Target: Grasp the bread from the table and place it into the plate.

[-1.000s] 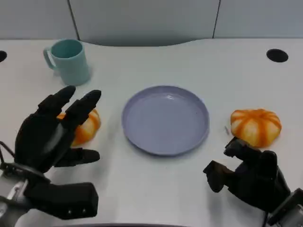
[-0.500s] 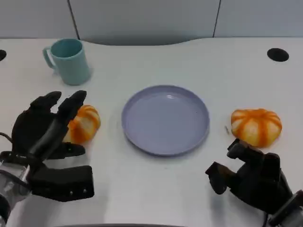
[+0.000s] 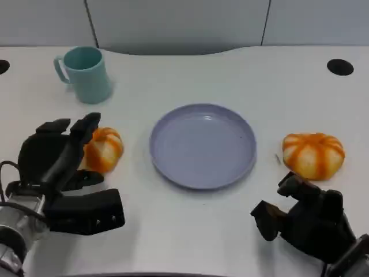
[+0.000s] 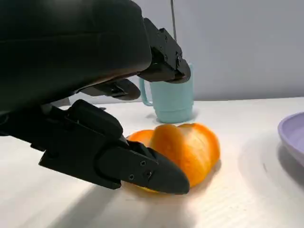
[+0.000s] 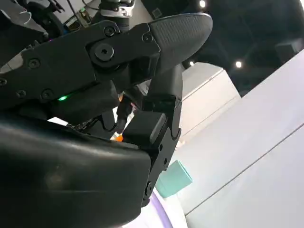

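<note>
The task stood at its opening step: the purple plate in the middle of the white table held nothing, and no bread had left the table. The left hand was spread wide around the left bread, an orange-striped bun just left of the plate, with fingers over it and the thumb low beside it; the left wrist view showed the thumb at the bun's near side, though real contact could not be made out. That hand held nothing yet. A second bread lay to the right of the plate, near the right hand, whose fingers were curled in on nothing. A teal mug stood behind the left bread. Closing, lifting, carrying and releasing all remained.
</note>
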Motion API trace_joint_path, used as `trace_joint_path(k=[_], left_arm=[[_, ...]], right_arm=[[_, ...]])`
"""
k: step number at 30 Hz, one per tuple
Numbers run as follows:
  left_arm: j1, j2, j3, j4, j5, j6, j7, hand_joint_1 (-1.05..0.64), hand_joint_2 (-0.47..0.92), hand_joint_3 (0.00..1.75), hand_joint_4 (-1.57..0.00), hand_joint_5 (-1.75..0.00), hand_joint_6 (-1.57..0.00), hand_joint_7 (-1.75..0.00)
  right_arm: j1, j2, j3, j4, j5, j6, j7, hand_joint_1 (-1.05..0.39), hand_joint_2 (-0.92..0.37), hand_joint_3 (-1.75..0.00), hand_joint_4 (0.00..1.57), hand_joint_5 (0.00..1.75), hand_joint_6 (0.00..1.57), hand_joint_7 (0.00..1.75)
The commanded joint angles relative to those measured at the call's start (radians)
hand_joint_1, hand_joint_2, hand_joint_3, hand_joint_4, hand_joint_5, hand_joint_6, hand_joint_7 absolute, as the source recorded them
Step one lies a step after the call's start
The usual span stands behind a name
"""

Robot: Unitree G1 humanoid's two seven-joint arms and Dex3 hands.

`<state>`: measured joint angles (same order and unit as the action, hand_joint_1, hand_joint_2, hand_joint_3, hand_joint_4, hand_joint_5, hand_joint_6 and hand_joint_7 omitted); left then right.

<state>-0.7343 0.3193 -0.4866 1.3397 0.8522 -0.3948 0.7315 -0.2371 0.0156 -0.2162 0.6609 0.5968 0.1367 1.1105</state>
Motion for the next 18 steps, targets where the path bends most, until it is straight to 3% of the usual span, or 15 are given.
trace_joint_path(k=[1, 7, 12, 18], left_arm=[[-0.013, -0.010, 0.005, 0.016, -0.038, 0.019, -0.002, -0.73, 0.90, 0.02, -0.48, -0.04, -0.39, -0.03], [-0.015, -0.032, 0.011, 0.021, -0.059, 0.012, 0.009, -0.54, 0.86, 0.00, -0.61, -0.06, -0.51, -0.04], [-0.014, -0.047, 0.006, 0.023, -0.069, 0.019, 0.048, -0.27, 0.85, 0.00, -0.81, -0.09, -0.76, -0.06], [-0.017, -0.049, 0.006, 0.026, -0.074, 0.023, 0.076, -0.18, 0.91, 0.01, -0.97, -0.13, -0.93, -0.07]], right_arm=[[0.007, -0.013, -0.006, -0.022, -0.001, -0.007, 0.000, -0.70, -0.92, -0.09, 0.94, 1.39, 0.99, 0.62], [0.022, -0.021, -0.001, -0.050, -0.006, -0.011, 0.004, -0.71, -0.92, -0.11, 0.93, 1.42, 0.99, 0.61], [0.024, -0.033, -0.002, -0.051, 0.000, 0.019, 0.004, -0.70, -0.92, -0.09, 0.91, 1.41, 0.98, 0.63], [0.023, -0.033, -0.006, -0.043, 0.000, 0.009, 0.007, -0.69, -0.92, -0.11, 0.89, 1.41, 0.96, 0.64]])
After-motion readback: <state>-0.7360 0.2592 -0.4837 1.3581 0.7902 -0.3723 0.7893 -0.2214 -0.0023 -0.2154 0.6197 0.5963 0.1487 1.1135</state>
